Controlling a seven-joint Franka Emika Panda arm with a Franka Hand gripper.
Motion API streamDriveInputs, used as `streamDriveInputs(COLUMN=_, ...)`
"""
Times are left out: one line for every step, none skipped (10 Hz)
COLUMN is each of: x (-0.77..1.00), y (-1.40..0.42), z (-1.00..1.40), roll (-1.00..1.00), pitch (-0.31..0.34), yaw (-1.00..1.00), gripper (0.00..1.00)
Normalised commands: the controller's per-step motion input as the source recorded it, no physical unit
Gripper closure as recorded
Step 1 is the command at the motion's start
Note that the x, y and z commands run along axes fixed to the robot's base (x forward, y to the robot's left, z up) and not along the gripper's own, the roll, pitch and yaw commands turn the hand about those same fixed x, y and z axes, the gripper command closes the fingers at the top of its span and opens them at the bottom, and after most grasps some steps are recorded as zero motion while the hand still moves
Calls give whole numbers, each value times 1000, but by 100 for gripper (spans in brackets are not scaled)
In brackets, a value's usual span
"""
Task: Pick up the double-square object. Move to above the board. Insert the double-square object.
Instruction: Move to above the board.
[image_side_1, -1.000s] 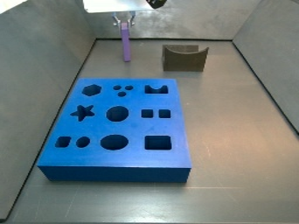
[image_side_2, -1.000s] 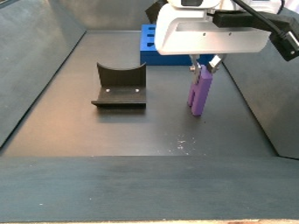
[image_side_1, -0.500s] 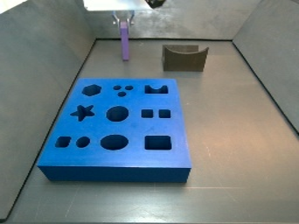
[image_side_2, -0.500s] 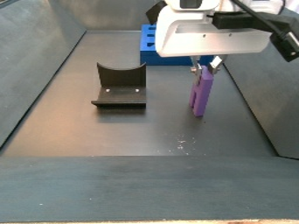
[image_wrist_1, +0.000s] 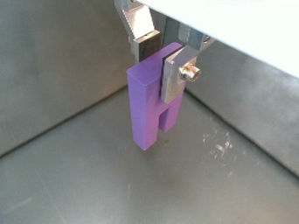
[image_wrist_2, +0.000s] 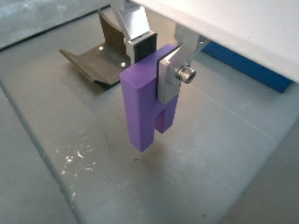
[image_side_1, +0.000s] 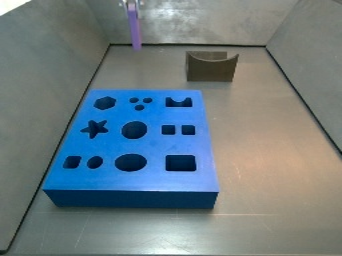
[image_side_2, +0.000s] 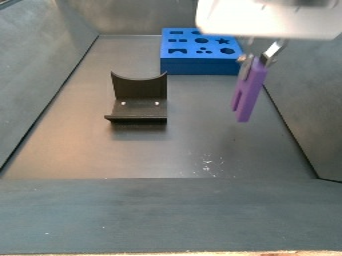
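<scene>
Grey walls enclose a dark, scuffed tabletop (image_side_2: 160, 150). The end effector (image_wrist_1: 166, 54) is closed on the upper end of the double-square object (image_wrist_1: 152, 98), one silver finger (image_wrist_2: 167, 74) flat against its near face; both wrist views show this. The purple block hangs upright, its lower end clear of the surface in a side view (image_side_2: 247, 90). In a side view (image_side_1: 134, 24) it sits high at the far end of the enclosure, well apart from the board (image_side_1: 134, 150). The olive-brown notched block (image_side_2: 136, 98) stands beside the travel path, not in it.

Assessment: grasp appears complete; lifting the block is the step in hand. Recommended: hold height while crossing, keep the block vertical, then align its double-square profile with the matching cut-out before descending. Which cut-out fits cannot be confirmed from these views.
</scene>
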Motion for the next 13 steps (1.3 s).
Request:
streamDriveInputs(x=-211, y=106, z=1000, roll=109, pitch=57, yaw=-10, gripper=100)
streamDriveInputs(x=-207, y=102, z=1000, roll=99, pitch=49, yaw=-4, gripper=100)
streamDriveInputs(x=-199, y=96, z=1000, roll=82, pitch=30, yaw=-2, gripper=100)
streamDriveInputs(x=-197, y=95, z=1000, roll=77, pitch=26, yaw=-4, gripper=100)
streamDriveInputs(x=-191, y=89, z=1000, roll=62, pitch=20, yaw=-7, gripper=100)
streamDriveInputs(x=-187, y=87, z=1000, roll=50, pitch=22, yaw=-7, gripper=100)
streamDriveInputs(x=-179, y=87, z=1000, roll=36, pitch=27, yaw=-10, gripper=100)
streamDriveInputs(x=-171, y=86, z=1000, roll=25, pitch=33, yaw=-15, gripper=100)
streamDriveInputs(x=-156, y=86, z=1000, roll=13, pitch=43, yaw=-22, gripper=100)
streamDriveInputs(x=-146, y=87, z=1000, roll=2, pitch=54, yaw=-26, gripper=100)
streamDriveInputs(x=-128, y=87, z=1000, roll=-8, pitch=63, yaw=-33, gripper=100)
streamDriveInputs(x=-119, y=87, z=1000, roll=-10, pitch=64, yaw=-34, gripper=100)
streamDriveInputs(x=-103, y=83, z=1000, roll=-11, pitch=65, yaw=-34, gripper=100)
